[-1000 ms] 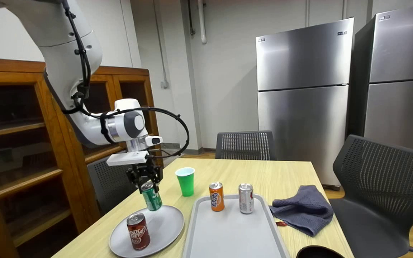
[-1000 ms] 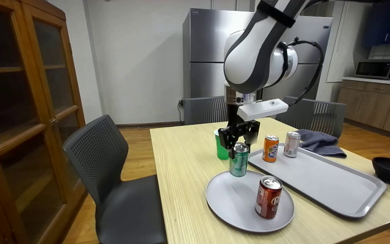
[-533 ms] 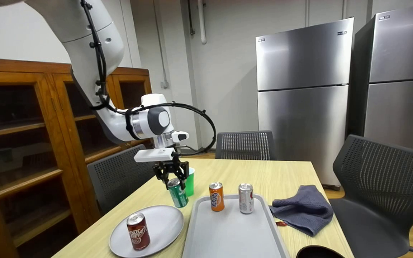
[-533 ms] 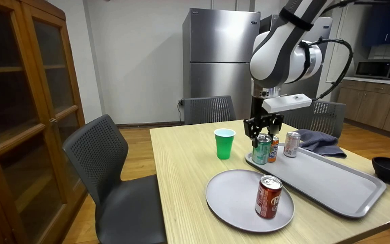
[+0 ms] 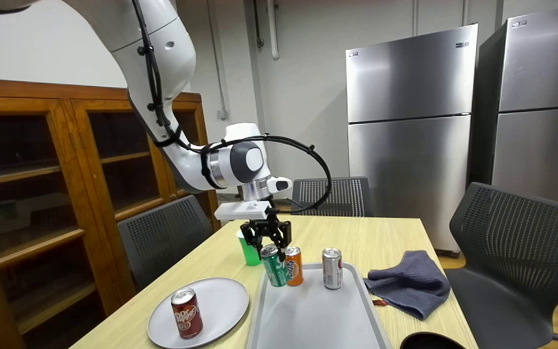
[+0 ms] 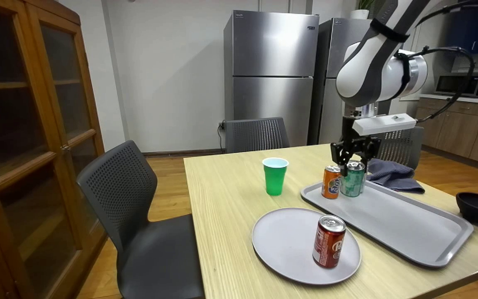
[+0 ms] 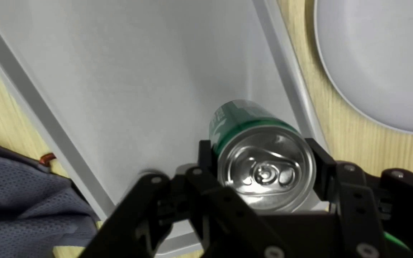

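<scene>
Now the jaws grip the green can [image 7: 265, 168], and both exterior views, unlike the wrist view, catch the red can [image 6: 329, 245] on the plate [image 6: 282, 245].

We saw a green soda can [image 5: 275, 269] with a silver lid [image 7: 266, 167] and pale lettering [image 7: 219, 125] on its side, the pull tab [image 7: 266, 174] lying flat. We found it held in the gripper [image 7: 262, 157] near its top, a black finger [image 7: 204, 154] on either side. It was close to upright, leaning slightly in an exterior view, and over the grey tray [image 7: 127, 89], just beside an orange can [image 5: 296, 267] that it partly hid there; we could not tell whether its base touched the tray
</scene>
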Robot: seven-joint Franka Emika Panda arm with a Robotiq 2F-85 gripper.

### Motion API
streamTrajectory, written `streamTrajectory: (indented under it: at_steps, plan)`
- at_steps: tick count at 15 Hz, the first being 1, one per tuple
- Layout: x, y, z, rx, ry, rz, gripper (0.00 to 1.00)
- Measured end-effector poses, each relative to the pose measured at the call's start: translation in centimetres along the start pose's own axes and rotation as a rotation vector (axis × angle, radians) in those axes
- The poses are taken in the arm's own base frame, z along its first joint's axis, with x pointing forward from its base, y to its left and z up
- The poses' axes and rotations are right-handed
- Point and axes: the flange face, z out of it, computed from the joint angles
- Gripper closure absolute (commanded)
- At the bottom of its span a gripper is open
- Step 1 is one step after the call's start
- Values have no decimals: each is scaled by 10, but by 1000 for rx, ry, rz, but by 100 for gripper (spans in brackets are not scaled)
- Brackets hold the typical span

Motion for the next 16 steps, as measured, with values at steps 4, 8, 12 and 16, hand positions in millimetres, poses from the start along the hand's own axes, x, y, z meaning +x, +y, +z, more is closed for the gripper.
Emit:
streamTrajectory:
  at_steps: [4, 8, 12, 16]
  plan:
    - [-4, 42, 5, -11, -11, 75, 62]
    - [-13, 80, 15, -14, -31, 159, 62]
    - [-23, 115, 26, -3, -53, 257, 62]
    - [-35, 141, 40, 24, -78, 358, 62]
